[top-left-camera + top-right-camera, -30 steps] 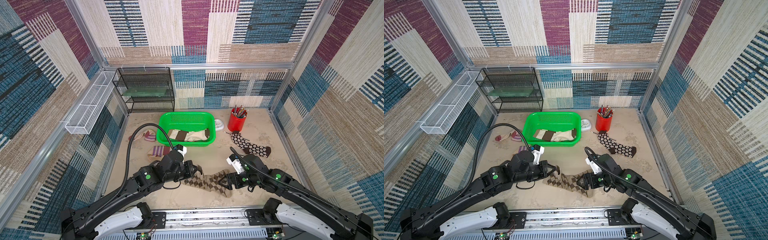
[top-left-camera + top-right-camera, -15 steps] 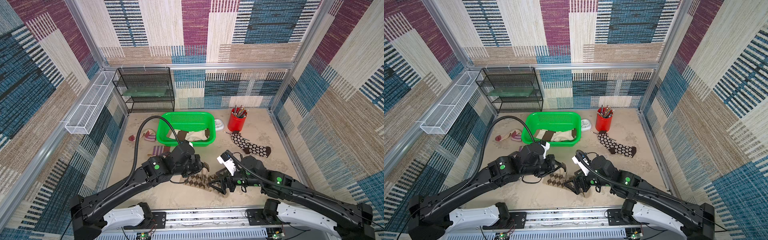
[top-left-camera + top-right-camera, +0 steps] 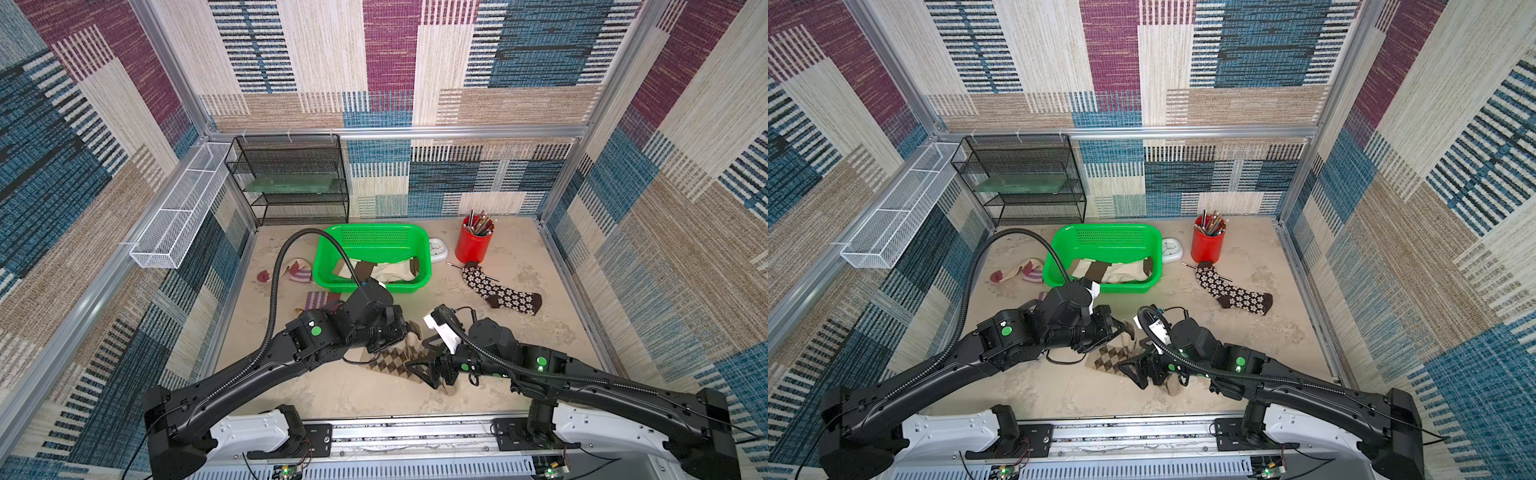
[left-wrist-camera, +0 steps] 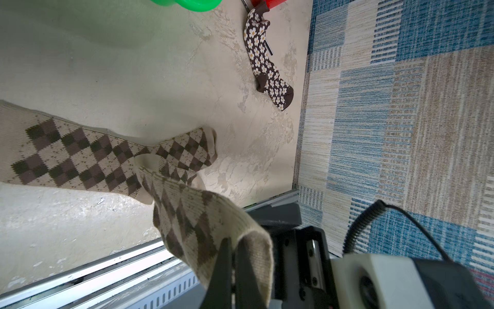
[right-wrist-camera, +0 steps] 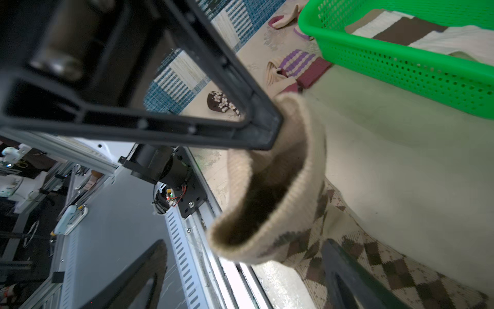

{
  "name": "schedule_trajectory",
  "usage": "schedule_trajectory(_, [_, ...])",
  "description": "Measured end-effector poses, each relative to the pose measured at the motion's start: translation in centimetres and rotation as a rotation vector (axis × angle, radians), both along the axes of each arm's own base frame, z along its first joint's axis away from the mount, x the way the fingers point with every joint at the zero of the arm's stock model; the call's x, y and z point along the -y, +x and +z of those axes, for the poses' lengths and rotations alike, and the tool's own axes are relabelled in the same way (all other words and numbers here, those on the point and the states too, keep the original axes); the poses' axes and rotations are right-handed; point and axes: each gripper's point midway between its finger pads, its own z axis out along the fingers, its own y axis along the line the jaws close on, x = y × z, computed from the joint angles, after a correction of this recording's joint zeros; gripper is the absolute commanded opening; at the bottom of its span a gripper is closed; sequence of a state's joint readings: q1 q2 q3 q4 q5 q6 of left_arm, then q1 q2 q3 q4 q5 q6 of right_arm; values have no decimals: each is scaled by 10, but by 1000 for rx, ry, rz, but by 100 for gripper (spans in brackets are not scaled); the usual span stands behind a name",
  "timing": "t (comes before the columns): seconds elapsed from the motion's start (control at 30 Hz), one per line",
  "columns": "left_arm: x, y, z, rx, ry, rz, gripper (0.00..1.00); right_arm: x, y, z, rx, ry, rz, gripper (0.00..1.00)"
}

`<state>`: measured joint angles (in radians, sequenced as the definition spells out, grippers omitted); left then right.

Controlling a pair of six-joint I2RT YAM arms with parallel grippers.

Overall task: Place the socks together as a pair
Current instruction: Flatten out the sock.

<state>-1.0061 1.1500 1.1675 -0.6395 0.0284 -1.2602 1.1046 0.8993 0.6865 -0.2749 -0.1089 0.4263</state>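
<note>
- The left gripper [image 4: 234, 247] is clamped on the cuff of one argyle sock [image 4: 197, 216] and holds that end clear of the floor [image 4: 133, 80].
- That sock slopes down, and its far end rests on the second argyle sock [image 4: 72, 157]. The second one lies flat near the front rail, so the two cross.
- The right gripper [image 3: 422, 368] stands spread wide and grips nothing. In its wrist view an argyle cuff gapes between its jaws, with the rim at one fingertip.
- In both top views the two grippers sit just beside each other at the front middle of the floor.
- A daisy sock [image 3: 500, 291] lies flat, well apart on the right. Its cuff touches the red cup [image 3: 473, 249] of pencils.
- A second daisy sock [image 5: 222, 104] shows only as a scrap in the right wrist view.
- Cream banded socks [image 3: 374, 270] lie inside the green basket [image 3: 322, 257]; how many cannot be told.
- One purple-striped sock [image 3: 286, 272] lies left of the basket.
- The other purple-striped sock [image 3: 320, 298] sits bunched in front of the basket, partly hidden by the left arm.
</note>
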Motion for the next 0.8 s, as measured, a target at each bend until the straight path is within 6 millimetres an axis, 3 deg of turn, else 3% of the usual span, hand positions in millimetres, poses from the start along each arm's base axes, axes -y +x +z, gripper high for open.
schedule_trajectory(0.1, [0,0,1,-3,-3,2,0,3,11,-4,26,-19,-59,82])
schedule_trajectory(0.27, [3,0,3,-7,-20,8,0,4,29,-7,61,-41,-139,45])
schedule_trajectory(0.43, [4,1,9,1,-43,11,3,2,41,3,87,-18,-153,10])
schedule_trajectory(0.5, [3,1,12,10,-58,11,30,2,41,8,88,-1,-135,3])
schedule_trajectory(0.53, [2,0,14,18,-71,12,50,2,41,12,83,13,-117,3])
schedule_trajectory(0.57, [0,-1,16,24,-80,13,91,3,41,16,83,28,-104,2])
schedule_trajectory(0.6, [-3,-2,17,32,-86,17,99,4,42,21,83,41,-95,2])
schedule_trajectory(0.8, [-29,7,57,204,-136,32,99,8,34,30,-2,90,76,9])
